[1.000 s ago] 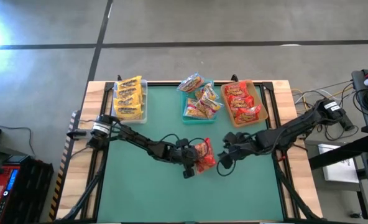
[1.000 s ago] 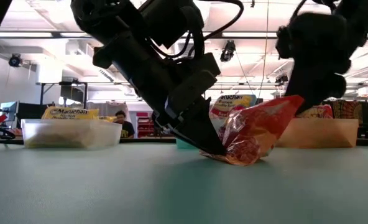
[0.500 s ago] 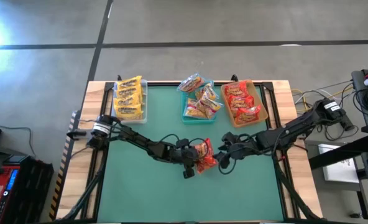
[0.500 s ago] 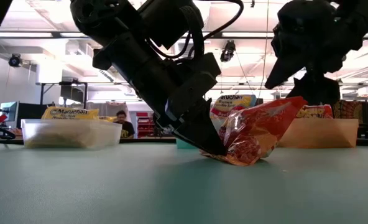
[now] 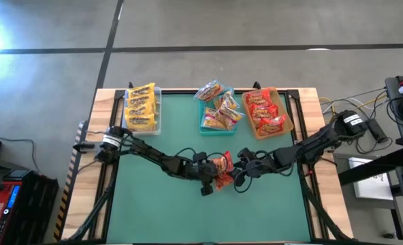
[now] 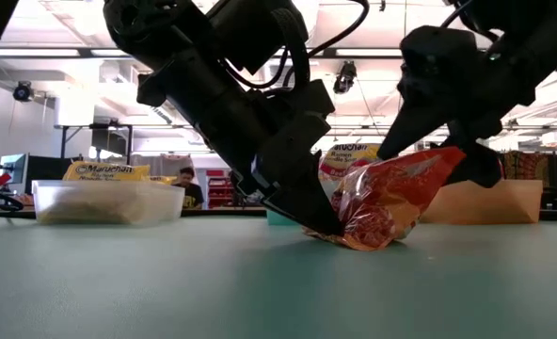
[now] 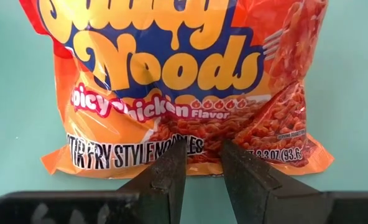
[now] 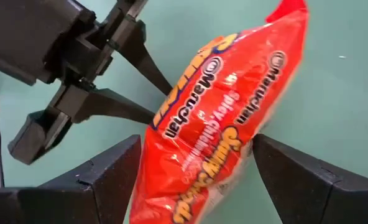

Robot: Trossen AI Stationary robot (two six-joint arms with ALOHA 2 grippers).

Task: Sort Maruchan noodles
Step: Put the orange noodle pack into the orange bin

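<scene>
Near the centre of the green tabletop (image 5: pixel 154 204), an orange Maruchan noodle packet (image 5: pixel 221 170) is pinched by the left gripper (image 5: pixel 213 178) and straddled by the released right gripper (image 5: pixel 237 175), ceiling-lit room (image 6: pixel 71 56) behind.

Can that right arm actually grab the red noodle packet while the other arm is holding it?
Probably yes. The right gripper stands open with a finger on either side of the red packet. The left gripper pinches only the packet's near edge, so it seems to leave the other end free.
</scene>
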